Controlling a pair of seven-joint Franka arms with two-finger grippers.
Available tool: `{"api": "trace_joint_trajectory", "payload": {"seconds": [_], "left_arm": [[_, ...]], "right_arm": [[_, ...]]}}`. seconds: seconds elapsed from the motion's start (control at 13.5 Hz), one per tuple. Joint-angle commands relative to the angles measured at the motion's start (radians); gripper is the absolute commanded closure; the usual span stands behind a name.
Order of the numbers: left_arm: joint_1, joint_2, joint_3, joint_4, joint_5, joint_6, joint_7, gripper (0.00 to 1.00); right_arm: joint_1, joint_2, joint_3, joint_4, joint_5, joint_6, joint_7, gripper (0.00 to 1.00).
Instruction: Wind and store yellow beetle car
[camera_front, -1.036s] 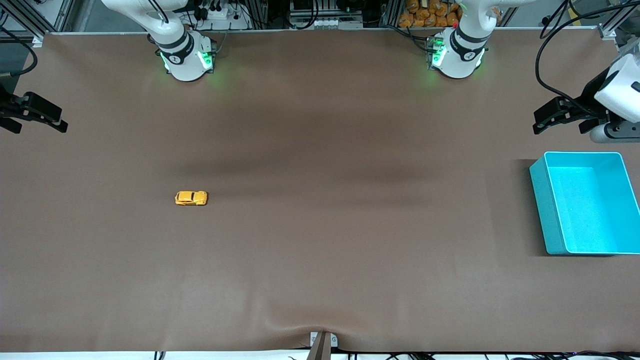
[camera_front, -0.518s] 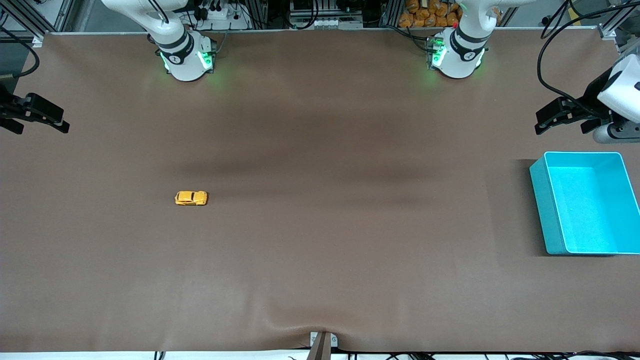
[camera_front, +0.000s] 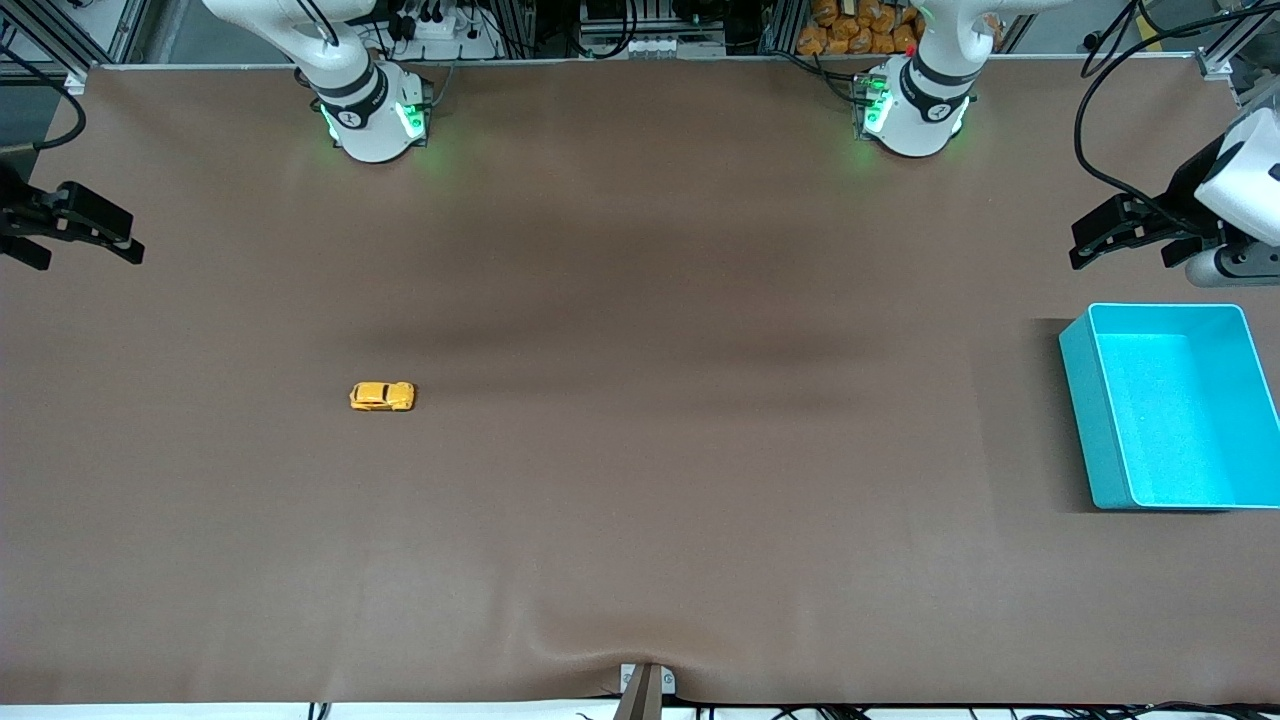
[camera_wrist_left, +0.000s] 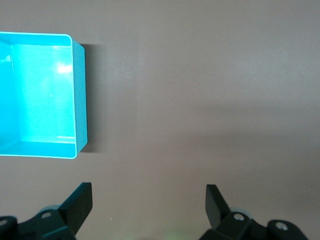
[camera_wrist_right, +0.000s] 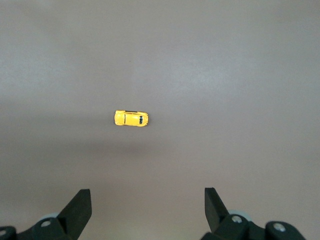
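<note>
Right hand (camera_front: 85, 232) — up in the air over the edge of the counter (camera_front: 640, 520) at the right arm's end, fingers (camera_wrist_right: 80, 207) spread wide, nothing between them, touching nothing. Its wrist view looks straight down on the car (camera_wrist_right: 131, 118), which sits centred ahead of the open fingers; judgement: this arm is lined up to make the pick, since the car lies on its end of the counter.

Left hand (camera_front: 1125, 232) — also aloft, over the counter at the left arm's end, just beside the blue bin (camera_front: 1100, 420). Fingers (camera_wrist_left: 80, 200) wide apart, empty. Judgement: this arm waits near the bin.

Car: alone on the bare brown counter, on its wheels, long axis running along the counter's length. It is toward the right arm's end and well apart from the bin. Nothing touches it.

Bin: open top, empty inside as far as both views show, at the left arm's end of the counter.

Judgement on progress: nothing done yet — car neither wound nor stored. The wide spacing between car and bin suggests the car must be carried, or rolled, the length of the counter to reach storage.
</note>
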Motion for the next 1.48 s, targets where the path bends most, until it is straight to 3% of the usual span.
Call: {"api": "trace_joint_trajectory", "payload": {"seconds": [0.0,0.37,1.41], "left_arm": [[0.004,0.001,-0.002,0.013,-0.001,-0.002,0.020,0.00],[0.003,0.001,-0.002,0.013,-0.001,-0.002,0.020,0.00],[0.003,0.001,-0.005,0.011,-0.010,0.000,0.020,0.00]], "right_arm": [[-0.024,-0.007,-0.008,0.008,0.012,-0.021,-0.052,0.00],[-0.021,-0.004,-0.005,0.008,0.072,-0.031,-0.043,0.00],[-0.024,-0.002,-0.006,0.007,0.019,-0.059,0.011,0.00]]}}
